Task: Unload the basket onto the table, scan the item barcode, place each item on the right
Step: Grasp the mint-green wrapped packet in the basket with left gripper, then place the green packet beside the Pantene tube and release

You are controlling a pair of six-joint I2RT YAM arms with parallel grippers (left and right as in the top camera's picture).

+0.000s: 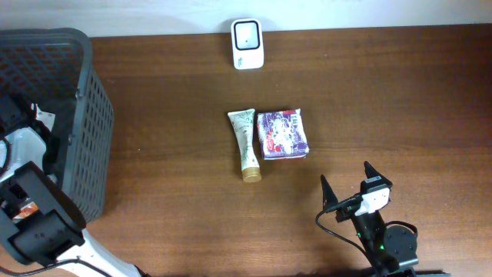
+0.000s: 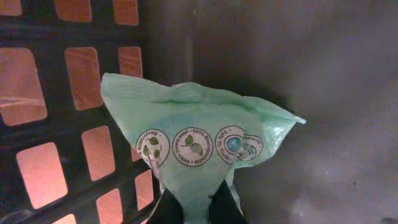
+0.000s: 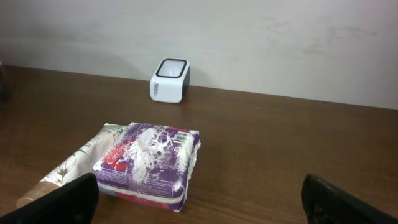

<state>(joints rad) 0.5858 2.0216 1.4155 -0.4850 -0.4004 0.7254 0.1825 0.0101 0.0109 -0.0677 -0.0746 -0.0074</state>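
Green pouch (image 2: 199,149) is what I'm dealing with. It's down inside the black basket (image 1: 84,92) at the left end of the counter (image 1: 384,92), right by the lattice wall, and my left end effector (image 2: 198,208) is clenched on its narrow lower end. It looks like thin, crinkly film, so I'd guess it's very light, floppy and a bit slippery, with no stiffness to lean on. Pinching it by the edge seems like the right call, since that leaves the flat faces free to show the scanner (image 1: 247,44). In the left wrist view its long axis runs straight away from my fingers. It fans out to a wide crumpled far edge, and a row of round printed badges runs across the face towards me. I can't see a barcode on this face, so it may be on the back, can't tell. My right end effector (image 1: 344,175) hangs over the counter with its jaws wide apart, holding nothing. It's near the tube (image 1: 246,144) and the purple packet (image 1: 283,133).
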